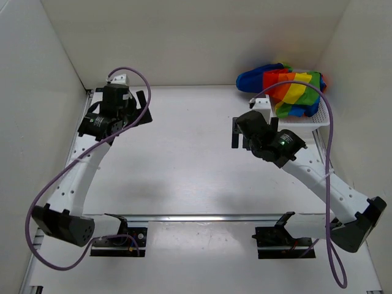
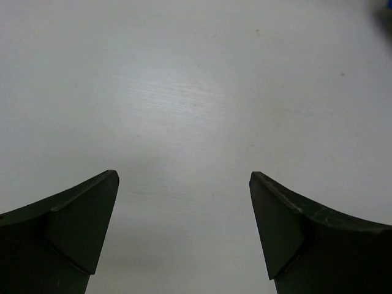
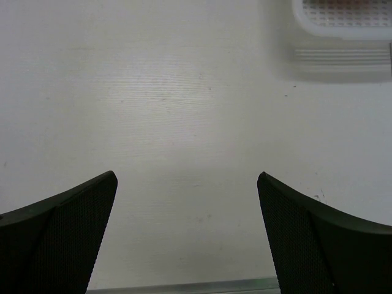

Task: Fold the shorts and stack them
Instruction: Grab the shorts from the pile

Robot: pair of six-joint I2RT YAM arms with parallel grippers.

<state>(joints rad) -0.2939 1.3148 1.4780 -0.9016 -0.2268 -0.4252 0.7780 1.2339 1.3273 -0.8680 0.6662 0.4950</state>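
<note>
The rainbow-striped shorts [image 1: 289, 87] lie bunched in a heap on the white mesh basket [image 1: 313, 122], which stands in the far right corner of the white table [image 1: 184, 165]. A blue part of the cloth hangs over the basket's left side. The left gripper [image 1: 141, 110] is released, its two fingers spread wide above bare table at the far left, well apart from the shorts. The right gripper [image 1: 235, 132] is also spread wide and holds nothing; it is near the basket, on its left side, and does not touch it.
</note>
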